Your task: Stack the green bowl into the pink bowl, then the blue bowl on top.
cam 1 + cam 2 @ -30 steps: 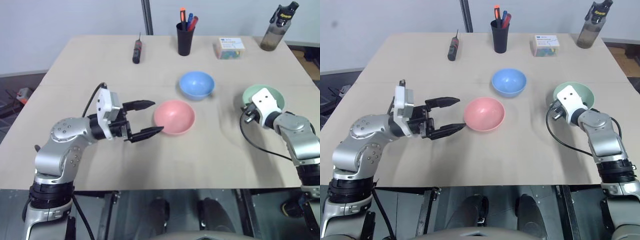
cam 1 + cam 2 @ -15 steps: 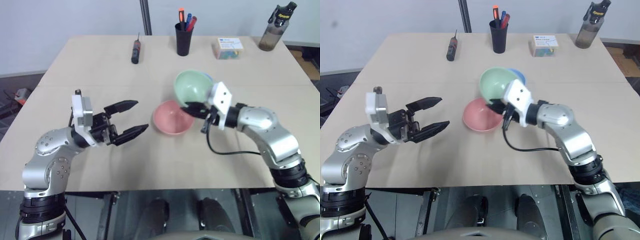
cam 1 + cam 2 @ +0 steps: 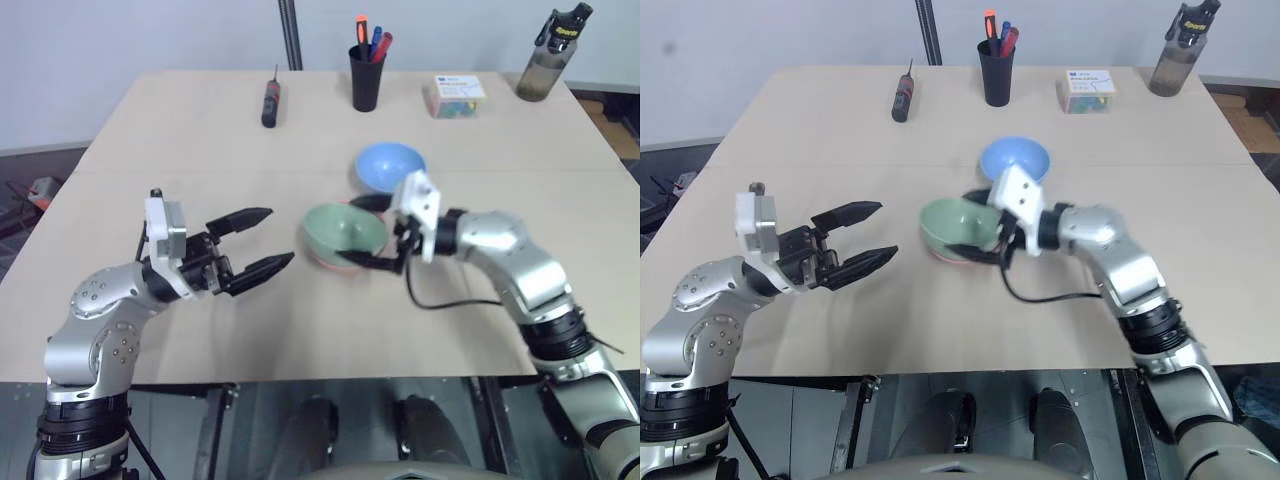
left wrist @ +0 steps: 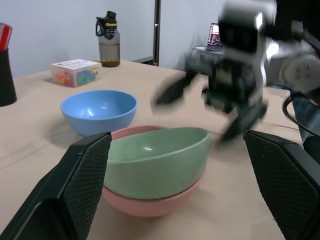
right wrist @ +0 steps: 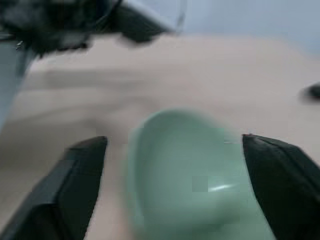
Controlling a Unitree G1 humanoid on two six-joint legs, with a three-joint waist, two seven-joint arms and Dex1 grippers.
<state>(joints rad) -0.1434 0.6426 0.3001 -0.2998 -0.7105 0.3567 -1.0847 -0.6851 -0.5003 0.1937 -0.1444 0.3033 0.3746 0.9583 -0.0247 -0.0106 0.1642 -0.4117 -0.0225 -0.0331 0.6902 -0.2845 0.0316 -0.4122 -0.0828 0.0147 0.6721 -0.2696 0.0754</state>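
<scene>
**Green bowl now nested in the pink one**

A second ago the small, smooth, pale mint-green plastic bowl (image 3: pixel 345 228) sat near the table's right edge with the right gripper (image 3: pixel 371 232) closed on its rim. Half a second ago it hung tilted above the middle of the table. Now it rests inside the salmon-pink plastic bowl (image 4: pixel 150 206), and the right gripper's black fingers stand spread wide at its right rim, one on each side, gripping nothing. The left gripper (image 3: pixel 257 242) has drifted slightly left; it hovers open and empty, well apart from the stack.

From the head views only a thin pink edge peeks out beneath the green bowl. The left wrist view shows the stack side-on: green sits slightly tilted in pink, pink rim visible all along the near side, and the round light sky-blue plastic bowl (image 4: pixel 98 111) stands just behind, apart from them, on the pale wooden table (image 3: pixel 200 140). The right wrist view looks into the green bowl's glossy hollow.
</scene>
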